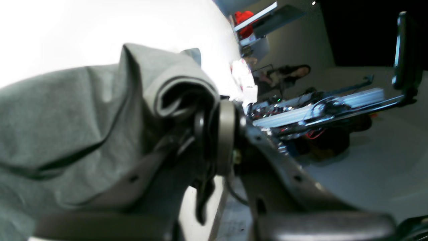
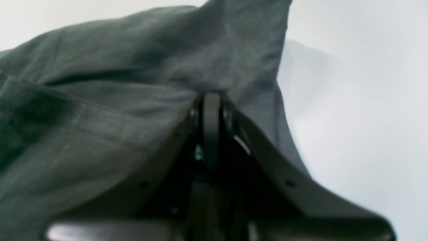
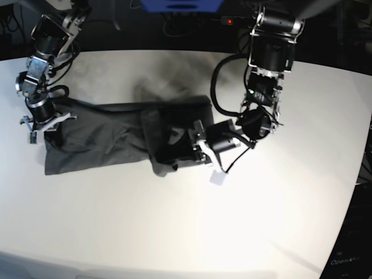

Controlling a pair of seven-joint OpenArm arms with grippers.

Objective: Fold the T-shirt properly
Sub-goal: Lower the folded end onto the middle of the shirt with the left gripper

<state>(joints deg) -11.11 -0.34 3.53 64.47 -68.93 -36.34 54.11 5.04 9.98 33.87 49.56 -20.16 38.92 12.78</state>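
Note:
The dark grey T-shirt (image 3: 110, 139) lies stretched lengthwise across the white table (image 3: 174, 232), with its right part bunched and folded over. My left gripper (image 3: 196, 138), on the right of the base view, is shut on the bunched fabric there. The left wrist view shows its jaws (image 1: 214, 110) pinching a rolled fold of the shirt (image 1: 67, 117). My right gripper (image 3: 51, 129), on the left of the base view, is shut on the shirt's left end. In the right wrist view its closed jaws (image 2: 211, 97) lift the cloth (image 2: 117, 83) into a peak.
A small white square (image 3: 219, 179) is attached to my left gripper. A cable (image 3: 218, 87) loops beside the left arm. The table's curved right edge (image 3: 354, 174) meets dark floor. Equipment (image 1: 317, 113) stands beyond the table in the left wrist view.

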